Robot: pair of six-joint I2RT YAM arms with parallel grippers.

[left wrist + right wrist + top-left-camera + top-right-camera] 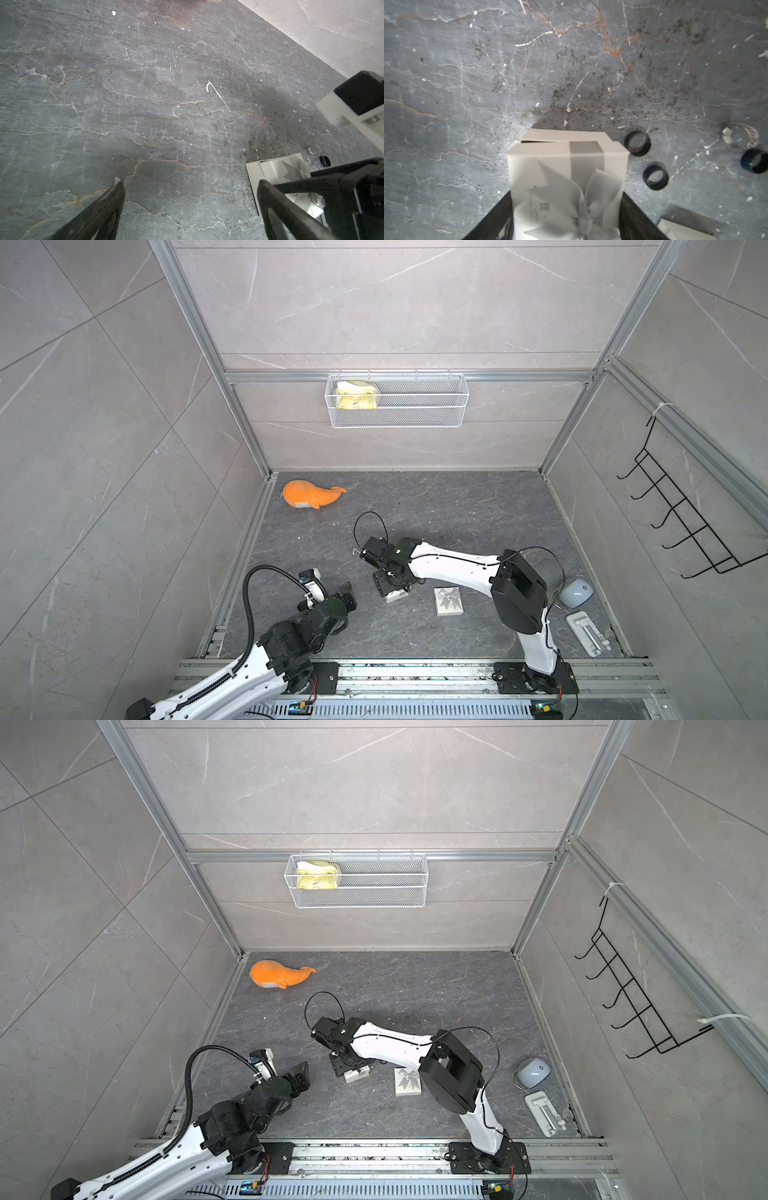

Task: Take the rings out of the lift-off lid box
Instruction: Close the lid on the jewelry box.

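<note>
Pinches bow-topped lift-off lid box point(566, 153) by its sides in right gripper point(565, 195), probably to carry it aside once emptied | finds black rings point(637, 143) and silver ring point(740, 136) already out, loose on tabletop point(467, 83) just beside box | holds left gripper point(190, 182) spread, empty, clear of the work.

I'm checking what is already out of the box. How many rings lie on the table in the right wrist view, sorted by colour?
Black rings: 3
Silver rings: 1
Total: 4, all on the table beside the white box.
</note>
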